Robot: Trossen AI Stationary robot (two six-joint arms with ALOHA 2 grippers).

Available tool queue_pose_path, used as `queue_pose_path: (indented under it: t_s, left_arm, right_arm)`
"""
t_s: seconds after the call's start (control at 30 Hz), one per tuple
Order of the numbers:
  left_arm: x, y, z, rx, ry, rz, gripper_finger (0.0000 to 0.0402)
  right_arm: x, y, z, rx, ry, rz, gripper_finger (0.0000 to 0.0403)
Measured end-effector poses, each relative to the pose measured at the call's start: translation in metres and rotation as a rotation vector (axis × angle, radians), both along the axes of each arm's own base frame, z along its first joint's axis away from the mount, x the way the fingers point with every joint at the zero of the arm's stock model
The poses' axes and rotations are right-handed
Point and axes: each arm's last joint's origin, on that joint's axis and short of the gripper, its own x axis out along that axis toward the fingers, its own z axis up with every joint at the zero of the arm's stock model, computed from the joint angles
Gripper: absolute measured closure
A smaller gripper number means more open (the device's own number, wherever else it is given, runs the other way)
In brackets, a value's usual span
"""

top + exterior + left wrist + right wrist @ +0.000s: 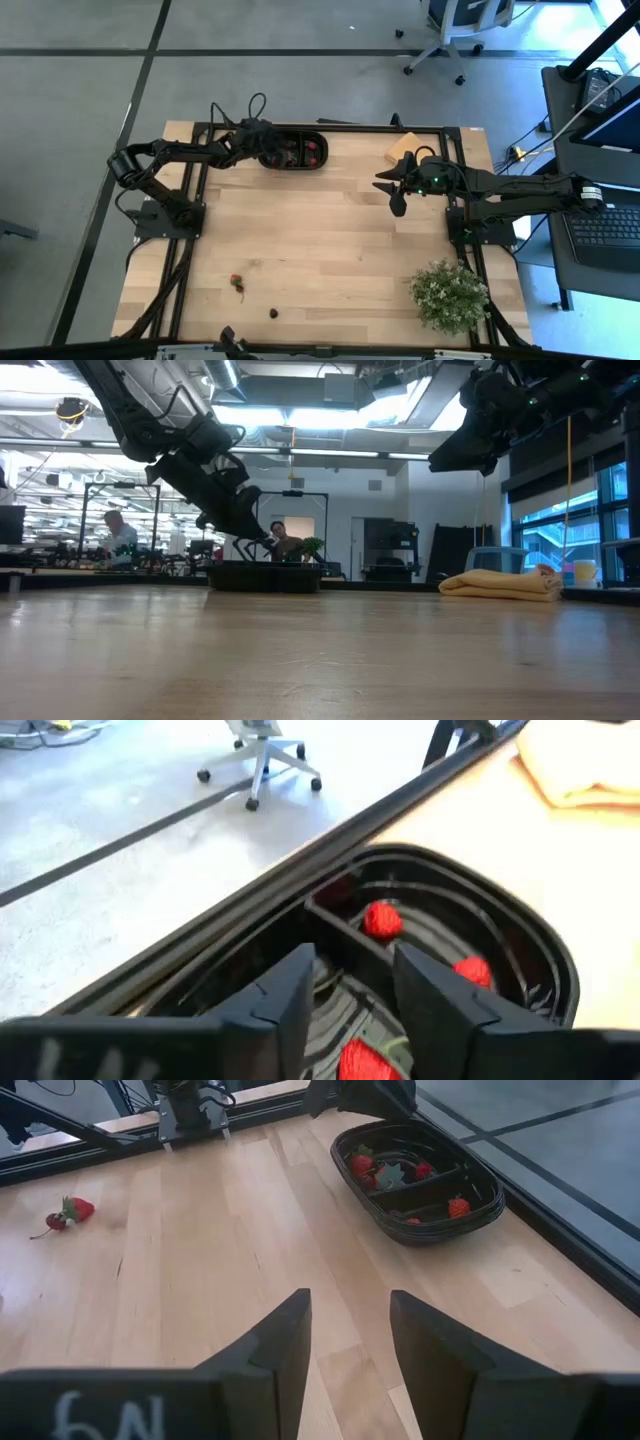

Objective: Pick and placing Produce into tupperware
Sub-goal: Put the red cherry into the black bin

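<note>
The black oval tupperware [322, 150] stands at the table's far edge. Several red strawberry-like pieces lie in it [362, 1164]: two in one compartment [381, 920] and more in the other [365, 1060], below my left fingers. My left gripper [355, 965] hangs open over the container's left end [268, 148] with nothing between its fingers. My right gripper [350, 1305] hovers open and empty above the table's right middle [385, 188]. A strawberry piece [238, 283] and a dark berry [273, 313] lie loose near the table's front edge.
A tan folded pad [405, 148] lies right of the container at the far edge. A leafy potted plant [448, 292] stands at the front right corner. Bare wood stretches across the table's middle [320, 240]. People sit in the room behind [120, 535].
</note>
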Motion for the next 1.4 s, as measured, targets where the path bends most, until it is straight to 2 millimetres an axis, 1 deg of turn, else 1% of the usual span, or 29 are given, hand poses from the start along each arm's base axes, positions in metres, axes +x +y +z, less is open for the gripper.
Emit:
queue_pose_path:
  t_s: [0.07, 0.17, 0.27, 0.37, 0.5, 0.6, 0.7, 0.83, 1.0, 1.17, 1.4]
  left_arm:
    - [0.002, 0.0, 0.002, -0.006, -0.038, 0.01, 0.0254]
    - [0.005, -0.004, 0.009, -0.051, -0.138, 0.022, 0.024]
    - [0.011, -0.011, 0.029, -0.04, -0.219, -0.086, 0.0235]
    - [0.016, -0.026, 0.056, 0.027, -0.281, -0.251, 0.0235]
    - [0.016, -0.056, 0.098, 0.133, -0.394, -0.424, 0.0234]
    - [0.01, -0.083, 0.119, 0.194, -0.44, -0.53, 0.0234]
    - [0.002, -0.113, 0.13, 0.219, -0.427, -0.632, 0.0234]
    - [-0.01, -0.151, 0.134, 0.171, -0.375, -0.66, 0.0234]
    - [-0.022, -0.193, 0.126, 0.095, -0.256, -0.67, 0.0234]
    - [-0.033, -0.225, 0.112, 0.007, -0.129, -0.68, 0.0234]
    - [-0.05, -0.26, 0.093, -0.221, 0.005, -0.72, 0.0234]
  right_arm:
    - [0.0, 0.0, 0.0, 0.001, 0.0, -0.001, 0.0262]
    - [0.0, 0.0, 0.0, 0.003, 0.0, 0.001, 0.0262]
    - [0.0, 0.0, 0.0, 0.003, 0.0, 0.001, 0.0262]
    - [0.0, 0.0, 0.0, 0.003, 0.0, 0.0, 0.0262]
    - [0.0, 0.0, 0.0, 0.004, 0.0, 0.0, 0.0262]
    - [0.0, 0.0, 0.0, 0.001, 0.001, 0.001, 0.0262]
    - [0.0, 0.0, 0.0, 0.007, -0.002, -0.003, 0.0262]
    - [0.0, 0.0, 0.0, 0.028, -0.012, -0.013, 0.0262]
    - [0.0, 0.0, 0.001, 0.061, -0.027, -0.032, 0.0262]
    - [0.0, 0.0, 0.001, 0.105, -0.043, -0.052, 0.0262]
    - [0.001, -0.001, 0.004, 0.163, -0.088, -0.077, 0.0262]
